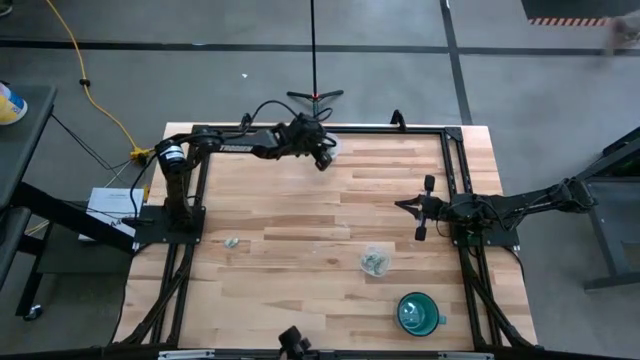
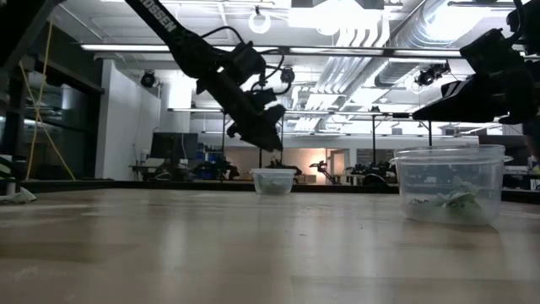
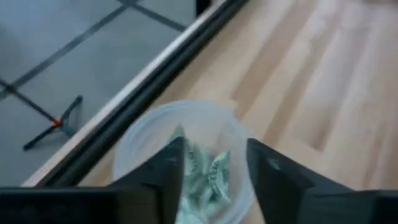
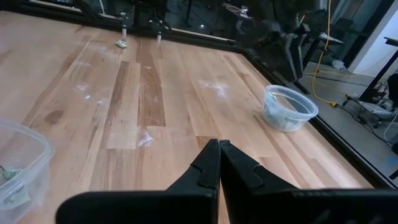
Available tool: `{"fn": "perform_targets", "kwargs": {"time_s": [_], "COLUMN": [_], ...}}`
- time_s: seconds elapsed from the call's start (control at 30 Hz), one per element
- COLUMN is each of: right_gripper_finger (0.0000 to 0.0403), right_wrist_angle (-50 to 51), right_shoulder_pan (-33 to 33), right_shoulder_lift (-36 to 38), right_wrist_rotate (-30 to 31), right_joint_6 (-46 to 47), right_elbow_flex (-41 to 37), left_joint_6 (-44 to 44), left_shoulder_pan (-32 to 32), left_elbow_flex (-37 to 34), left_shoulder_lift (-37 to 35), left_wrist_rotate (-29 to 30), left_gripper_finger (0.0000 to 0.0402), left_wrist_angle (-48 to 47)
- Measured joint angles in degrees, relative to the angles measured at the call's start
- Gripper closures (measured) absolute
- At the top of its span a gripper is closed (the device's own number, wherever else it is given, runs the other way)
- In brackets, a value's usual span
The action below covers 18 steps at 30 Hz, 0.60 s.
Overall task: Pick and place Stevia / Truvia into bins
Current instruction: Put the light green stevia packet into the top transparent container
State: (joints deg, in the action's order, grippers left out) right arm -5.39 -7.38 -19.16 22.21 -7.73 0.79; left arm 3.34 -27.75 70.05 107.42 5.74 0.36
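My left gripper (image 3: 214, 163) is open and hovers just above a clear plastic cup (image 3: 186, 134) near the table's far edge; its fingers point down over the cup's mouth. Green-and-white packets (image 3: 208, 180) lie inside that cup. The low view shows the gripper (image 2: 268, 142) clear of the cup (image 2: 272, 181). A second clear cup (image 1: 375, 261) holding packets stands right of the table's middle. One loose packet (image 1: 231, 241) lies flat on the table's left side. My right gripper (image 4: 219, 151) is shut and waits above the table's right side (image 1: 418, 207).
A teal mug (image 1: 418, 312) stands near the table's near right corner. Black frame rails (image 1: 455, 170) run along the table's left, right and far edges. Bare wood (image 1: 300, 210) lies between the two cups.
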Motion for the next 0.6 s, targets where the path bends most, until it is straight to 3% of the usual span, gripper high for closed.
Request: {"fn": "perform_targets", "kwargs": {"time_s": [0.07,0.2,0.4,0.5,0.6], "right_gripper_finger": [0.0402,0.0402,0.0402,0.0402,0.0402], "right_wrist_angle": [0.0,0.0,0.1,0.2,0.6], "right_shoulder_pan": [0.0,0.0,0.0,0.0,0.0], "right_shoulder_lift": [0.0,0.0,0.0,0.0,0.0], "right_wrist_rotate": [0.1,0.1,0.0,0.0,0.0], "right_joint_6": [0.0,0.0,0.0,0.0,0.0], "right_elbow_flex": [0.0,0.0,0.0,0.0,0.0], "left_joint_6": [-1.3,-1.3,8.7,15.6,23.1], "left_shoulder_pan": [0.3,1.7,11.4,17.7,23.0], "left_elbow_flex": [1.4,7.8,10.9,8.4,4.3], "left_shoulder_lift": [-0.1,-2.0,-4.0,-5.8,-7.2], "left_wrist_rotate": [-2.2,-6.5,-5.2,-3.7,-6.1], "left_gripper_finger": [0.017,0.013,0.0134,0.015,0.0167], "left_wrist_angle": [-4.5,-30.3,-67.2,-75.8,-76.3]}}
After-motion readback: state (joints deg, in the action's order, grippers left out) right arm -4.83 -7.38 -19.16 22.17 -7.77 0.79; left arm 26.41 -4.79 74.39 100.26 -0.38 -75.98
